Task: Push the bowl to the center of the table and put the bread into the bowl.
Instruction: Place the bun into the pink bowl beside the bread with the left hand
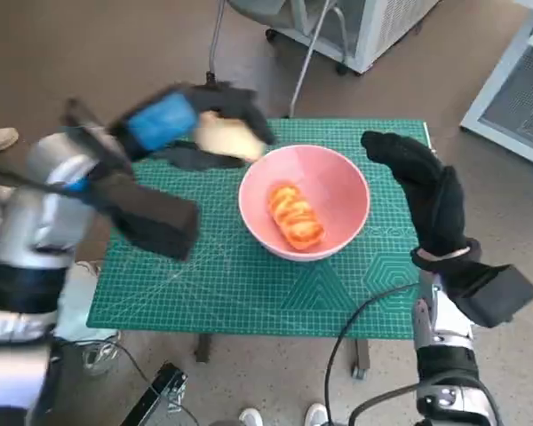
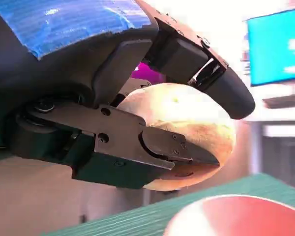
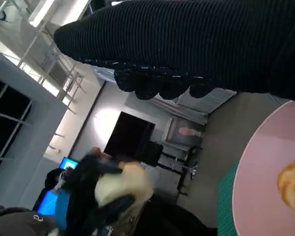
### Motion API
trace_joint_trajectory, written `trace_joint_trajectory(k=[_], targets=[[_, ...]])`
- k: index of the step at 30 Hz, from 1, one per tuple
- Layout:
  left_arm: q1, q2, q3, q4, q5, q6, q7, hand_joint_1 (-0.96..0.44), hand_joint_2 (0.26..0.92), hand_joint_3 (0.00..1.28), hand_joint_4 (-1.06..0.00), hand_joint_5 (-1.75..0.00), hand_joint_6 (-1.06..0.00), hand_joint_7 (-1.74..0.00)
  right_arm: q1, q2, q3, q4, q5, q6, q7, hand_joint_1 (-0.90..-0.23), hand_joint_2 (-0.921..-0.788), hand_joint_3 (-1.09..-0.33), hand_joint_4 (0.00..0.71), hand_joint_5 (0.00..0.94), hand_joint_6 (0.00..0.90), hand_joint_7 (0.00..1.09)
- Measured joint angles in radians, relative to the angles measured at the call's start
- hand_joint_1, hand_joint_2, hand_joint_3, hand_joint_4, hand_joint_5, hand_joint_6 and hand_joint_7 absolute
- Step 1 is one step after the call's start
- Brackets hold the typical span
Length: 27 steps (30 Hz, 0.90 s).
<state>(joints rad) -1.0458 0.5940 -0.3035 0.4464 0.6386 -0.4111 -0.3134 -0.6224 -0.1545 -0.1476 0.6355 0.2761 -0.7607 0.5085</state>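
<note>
1. The left hand [image 1: 173, 120] has its fingers [image 2: 226, 88] clamped on a pale round bread roll [image 2: 187, 123], held up just beside the pink round bowl [image 1: 338, 177].
2. I'd carry it over the rim, go low, then let go.
3. The right hand [image 1: 422, 182] sits beside the bowl holding nothing, fingers look loosely apart.
4. Count: one bowl, two breads, with one orange twisted pastry [image 1: 295, 216] in the bowl on the green tabletop [image 1: 204, 284].

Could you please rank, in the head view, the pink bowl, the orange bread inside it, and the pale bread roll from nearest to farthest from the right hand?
Measured from the right hand:
1. Pink bowl, its rim just beside the hand.
2. Orange bread, inside the bowl.
3. Pale bread roll, across the table, held by the left hand.
</note>
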Motion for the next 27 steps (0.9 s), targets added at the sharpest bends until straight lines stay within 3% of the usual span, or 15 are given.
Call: trace_joint_trajectory(k=[13, 15, 16, 17, 18, 21, 24, 27], targets=[[-0.170, -0.187, -0.157, 0.386, 0.115, -0.091, 0.170, 0.00, 0.921, 0.13, -0.51, -1.25, -0.65, -1.24, 0.001, -0.002, -0.006, -0.005, 0.001, -0.010, 0.001, -0.570, -0.921, -0.757, 0.427, 0.027, 0.018, 0.83], [-0.175, -0.211, -0.176, 0.428, 0.133, -0.085, 0.180, 0.00, 0.921, 0.17, -0.45, -1.30, -0.62, -1.27, 0.003, -0.002, -0.007, -0.008, 0.001, -0.013, 0.001, -0.569, -0.921, -0.756, 0.427, 0.027, 0.020, 0.83], [-0.175, -0.213, -0.179, 0.435, 0.135, -0.083, 0.181, 0.00, 0.921, 0.29, -0.29, -1.44, -0.53, -1.39, 0.003, -0.002, -0.007, -0.008, 0.001, -0.013, 0.001, -0.568, -0.921, -0.753, 0.428, 0.027, 0.024, 0.82], [-0.174, -0.238, -0.209, 0.483, 0.155, -0.067, 0.185, -0.09, 0.898, 0.26, -0.21, -1.07, -0.40, -1.13, 0.008, -0.003, -0.010, -0.009, 0.000, -0.016, 0.001, -0.567, -0.921, -0.751, 0.429, 0.027, 0.033, 0.80], [-0.174, -0.242, -0.213, 0.484, 0.163, -0.056, 0.186, -0.16, 0.902, 0.19, -0.18, -0.72, -0.34, -0.84, 0.010, -0.004, -0.012, -0.009, 0.000, -0.019, 0.001, -0.565, -0.921, -0.753, 0.429, 0.026, 0.039, 0.79], [-0.173, -0.253, -0.243, 0.486, 0.190, 0.005, 0.178, -0.25, 0.915, 0.09, -0.14, -0.24, -0.29, -0.42, 0.012, -0.005, -0.017, -0.006, -0.001, -0.034, -0.002, -0.564, -0.921, -0.756, 0.428, 0.024, 0.048, 0.78], [-0.165, -0.255, -0.264, 0.486, 0.204, 0.040, 0.153, -0.30, 0.919, 0.05, -0.13, -0.09, -0.27, -0.27, 0.013, -0.005, -0.022, -0.004, -0.004, -0.045, -0.006, -0.563, -0.921, -0.758, 0.425, 0.022, 0.051, 0.77], [-0.158, -0.261, -0.277, 0.486, 0.208, 0.062, 0.125, -0.32, 0.920, 0.04, -0.13, -0.03, -0.27, -0.22, 0.014, -0.006, -0.026, -0.003, -0.007, -0.048, -0.013, -0.564, -0.921, -0.760, 0.423, 0.020, 0.051, 0.77]])
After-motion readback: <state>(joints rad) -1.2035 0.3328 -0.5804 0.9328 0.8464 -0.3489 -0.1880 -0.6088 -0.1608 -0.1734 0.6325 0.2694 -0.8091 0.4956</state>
